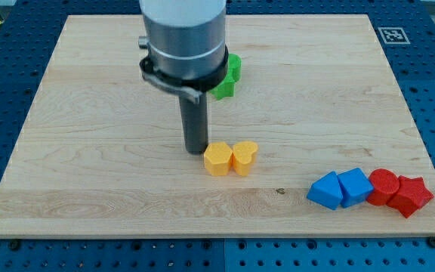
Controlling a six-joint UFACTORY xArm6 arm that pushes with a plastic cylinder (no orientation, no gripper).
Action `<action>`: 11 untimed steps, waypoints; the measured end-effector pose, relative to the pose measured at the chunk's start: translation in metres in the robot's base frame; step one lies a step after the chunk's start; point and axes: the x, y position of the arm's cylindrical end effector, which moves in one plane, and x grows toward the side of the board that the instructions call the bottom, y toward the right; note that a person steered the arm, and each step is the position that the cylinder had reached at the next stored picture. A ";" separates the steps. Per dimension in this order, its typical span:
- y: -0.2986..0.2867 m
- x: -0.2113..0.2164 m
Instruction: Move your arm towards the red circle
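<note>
My tip (196,150) is resting on the counter (89,113) near the middle of the view, just to the view's left of the yellow hexagon (217,159), close enough that it may be touching it. There is no pincer on this arm, only the rod, so nothing is opening or closing.

The red circle (384,185) is sitting well away toward the view's bottom right, wedged between a blue cube (354,186) on its left and a red star (410,196) on its right, both touching it or nearly so. A blue triangular block (325,190) is lying against the cube's left side.

The risk is lying in the straight path. The yellow hexagon and the yellow heart (245,157) beside it are standing directly between my tip and the target, so heading right would be shoving both along. Further on, the two blue blocks are guarding the circle's left side; coming in low would be ploughing them into the circle and knocking it toward the counter's edge. Approaching from above the row, through bare wood, is looking safer. The green block (232,75) behind the arm is staying out of the way.
</note>
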 end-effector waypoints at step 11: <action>0.240 0.024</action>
